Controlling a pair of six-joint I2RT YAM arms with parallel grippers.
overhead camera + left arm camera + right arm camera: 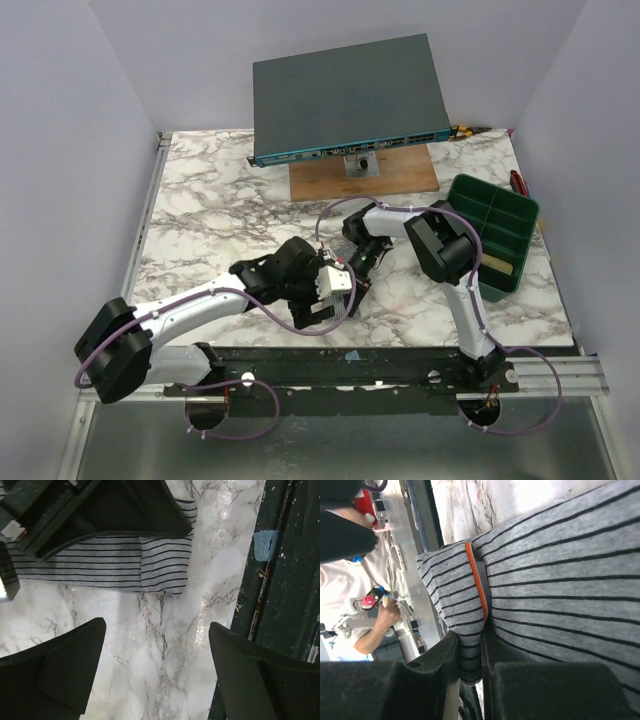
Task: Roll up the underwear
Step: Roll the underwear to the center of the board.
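The striped underwear [100, 565] lay by the middle of the table's [200, 220] near edge. The right gripper [470, 652] was clenched on a folded edge of it. The left gripper [157, 655] hung spread wide and empty over bare marble just beside. Best play, I'd say: left pins the cloth flat, right turns the fold over evenly and tight.

Found on the marbled table [200, 220] striped grey underwear [125, 565] toward the middle of the near edge, a green tray [490, 215] by the right edge, a wooden board [400, 175] at the far edge.
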